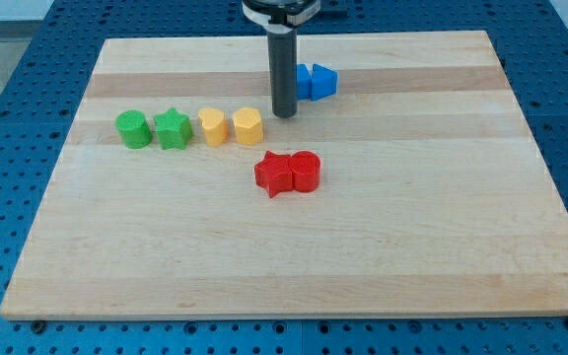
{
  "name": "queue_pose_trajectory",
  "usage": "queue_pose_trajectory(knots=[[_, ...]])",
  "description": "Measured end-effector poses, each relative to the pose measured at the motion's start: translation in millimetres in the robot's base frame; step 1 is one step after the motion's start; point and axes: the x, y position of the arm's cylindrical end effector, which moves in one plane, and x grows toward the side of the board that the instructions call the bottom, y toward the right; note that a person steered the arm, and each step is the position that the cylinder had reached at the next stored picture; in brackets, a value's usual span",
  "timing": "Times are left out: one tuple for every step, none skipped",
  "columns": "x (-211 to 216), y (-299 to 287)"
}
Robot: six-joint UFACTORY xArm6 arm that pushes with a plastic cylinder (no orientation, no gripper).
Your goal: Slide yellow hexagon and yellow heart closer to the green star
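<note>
The green star (173,129) sits at the view's left, with a green cylinder (132,129) just left of it. The yellow heart (212,127) stands right of the star with a small gap between them. The yellow hexagon (248,126) is right of the heart, close beside it. My tip (284,113) rests on the board just right of the hexagon and slightly above it, a small gap apart from it.
A blue block pair (315,82) sits right behind the rod toward the view's top. A red star (275,174) and a red cylinder-like block (305,171) touch each other below the yellow blocks. The wooden board (442,247) lies on a blue pegboard.
</note>
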Motion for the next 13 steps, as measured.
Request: queue_pose_trajectory(knots=[[14.4, 0.0], [22.7, 0.0], [28.1, 0.0], [28.5, -0.5], [28.5, -1.3], [28.5, -1.3], [28.5, -2.4], [28.5, -7.0], [28.5, -15.8], [28.5, -28.1], [28.5, -39.0], [28.5, -44.1], [28.5, -48.5]])
